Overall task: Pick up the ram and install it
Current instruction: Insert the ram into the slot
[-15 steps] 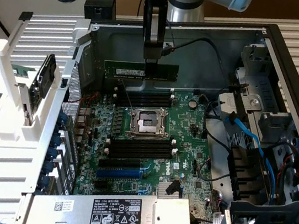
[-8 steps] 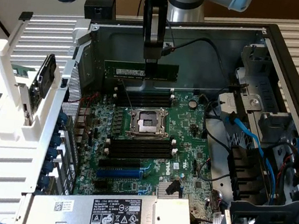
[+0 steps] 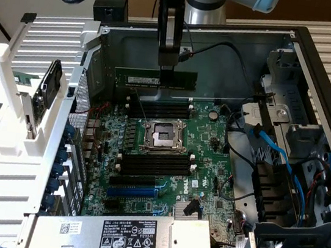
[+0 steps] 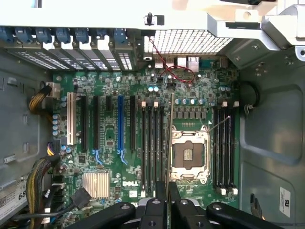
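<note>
The black gripper [image 3: 168, 68], nearly closed, pinches the top edge of the long green ram stick [image 3: 147, 79], level in open air above the green motherboard [image 3: 213, 137].

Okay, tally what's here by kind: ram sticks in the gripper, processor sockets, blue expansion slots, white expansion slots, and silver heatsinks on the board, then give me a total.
ram, held by the gripper: 1
processor socket: 1
blue expansion slot: 1
white expansion slot: 1
silver heatsink: 1
Total: 5
</note>
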{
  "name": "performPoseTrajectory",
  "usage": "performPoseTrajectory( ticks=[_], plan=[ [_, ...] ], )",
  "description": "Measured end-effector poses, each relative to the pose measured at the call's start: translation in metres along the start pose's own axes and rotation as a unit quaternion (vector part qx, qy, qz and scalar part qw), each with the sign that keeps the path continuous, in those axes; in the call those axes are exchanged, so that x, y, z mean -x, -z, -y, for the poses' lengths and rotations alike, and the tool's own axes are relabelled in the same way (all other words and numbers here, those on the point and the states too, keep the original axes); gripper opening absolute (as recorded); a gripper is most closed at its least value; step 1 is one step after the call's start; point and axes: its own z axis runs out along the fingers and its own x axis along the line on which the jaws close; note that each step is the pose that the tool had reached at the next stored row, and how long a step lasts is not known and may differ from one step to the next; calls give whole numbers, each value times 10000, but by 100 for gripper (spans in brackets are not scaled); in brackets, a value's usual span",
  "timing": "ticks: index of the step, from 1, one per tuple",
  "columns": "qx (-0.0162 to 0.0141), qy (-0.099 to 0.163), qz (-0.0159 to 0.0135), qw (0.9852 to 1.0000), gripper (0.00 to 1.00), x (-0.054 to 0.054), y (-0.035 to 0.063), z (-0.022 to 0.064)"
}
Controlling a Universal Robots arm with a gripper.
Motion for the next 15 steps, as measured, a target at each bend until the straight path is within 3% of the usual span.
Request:
performPoseTrajectory(
  ticks=[3, 5, 7, 8, 15],
  plan=[
    [-42, 2, 79, 10000, 14, -30, -15, -16],
    [-69, 3, 147, 9999, 14, -53, -26, -21],
    [-82, 3, 196, 9998, 14, -83, -42, -26],
    [-87, 3, 207, 9997, 14, -92, -59, -27],
    [-103, 4, 208, 9997, 14, -102, -186, -32]
  ],
)
